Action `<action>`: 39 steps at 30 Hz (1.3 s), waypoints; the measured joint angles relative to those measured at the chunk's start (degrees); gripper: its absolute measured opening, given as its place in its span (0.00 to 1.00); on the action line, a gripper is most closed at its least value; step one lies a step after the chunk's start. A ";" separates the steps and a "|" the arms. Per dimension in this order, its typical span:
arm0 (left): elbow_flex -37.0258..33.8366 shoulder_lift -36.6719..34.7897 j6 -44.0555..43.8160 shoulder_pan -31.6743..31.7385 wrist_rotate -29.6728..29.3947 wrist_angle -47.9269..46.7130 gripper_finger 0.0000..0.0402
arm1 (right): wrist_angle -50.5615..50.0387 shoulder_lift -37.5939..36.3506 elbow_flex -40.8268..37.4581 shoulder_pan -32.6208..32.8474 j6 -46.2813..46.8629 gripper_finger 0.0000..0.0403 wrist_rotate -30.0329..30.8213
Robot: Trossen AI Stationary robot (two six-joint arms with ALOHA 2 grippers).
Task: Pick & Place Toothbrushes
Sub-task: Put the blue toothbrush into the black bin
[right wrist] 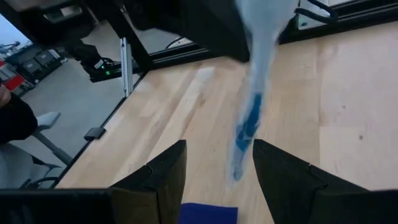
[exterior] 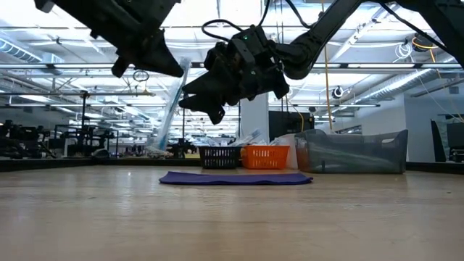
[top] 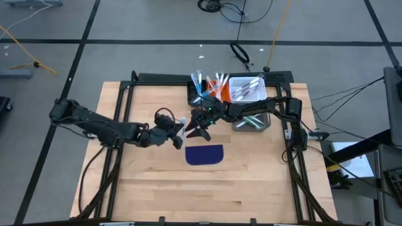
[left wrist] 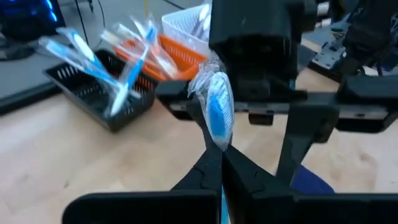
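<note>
Left gripper [top: 179,135], clamped shut on a wrapped blue toothbrush [left wrist: 217,115] above the counter [top: 151,182], apparently offers it for a handover to the right gripper [top: 200,127], whose fingers gape around it.

Light, pale-grained wooden table top [top: 151,182], with a dark navy flat mat [top: 205,154] lying at its middle. At the far edge, a black mesh bin [top: 196,94], a bright orange basket [top: 220,91] and a white basket [top: 246,88] stand in a row, clear-wrapped toothbrushes [top: 207,83] showing light blue and white. The pinched wrapped toothbrush [left wrist: 217,112] has a vivid blue head. Both arms are matte black.
</note>
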 joint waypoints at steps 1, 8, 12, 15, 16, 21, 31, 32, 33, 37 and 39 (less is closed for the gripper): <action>0.00 0.00 0.95 0.56 0.01 0.50 0.00 | 0.00 -0.01 0.00 -0.01 0.00 0.45 0.01; 0.00 0.00 2.86 2.72 1.59 2.80 0.00 | 2.92 -0.02 0.00 0.00 0.77 0.45 2.11; 0.00 0.09 3.64 2.75 1.72 3.92 0.00 | 5.75 -0.02 0.00 0.35 1.51 0.45 8.21; 0.00 0.11 3.68 2.75 1.72 3.92 0.00 | 6.03 0.00 0.00 0.78 1.51 0.44 11.61; 0.00 0.11 3.72 2.75 1.72 3.94 0.00 | 6.11 -0.02 0.00 0.89 1.54 0.43 12.03; 0.00 0.11 3.89 2.75 1.74 3.92 0.00 | 6.71 -0.02 0.00 0.85 2.79 0.33 11.90; 0.00 0.13 4.61 2.75 1.81 3.89 0.00 | 6.27 -0.02 0.00 0.83 1.55 0.04 12.02; 0.00 0.13 4.93 2.75 1.81 3.90 0.00 | 6.26 -0.02 0.00 0.83 1.40 0.04 12.04; 0.00 0.13 5.19 2.75 1.78 3.91 0.00 | 6.25 -0.02 0.00 0.83 1.33 0.04 12.07; 0.00 0.13 6.47 2.75 1.66 3.98 0.03 | 6.03 0.00 0.00 0.64 1.31 0.04 12.15; 0.00 0.13 8.68 2.74 1.54 4.07 0.06 | 5.83 -0.02 0.00 0.23 1.34 0.04 12.11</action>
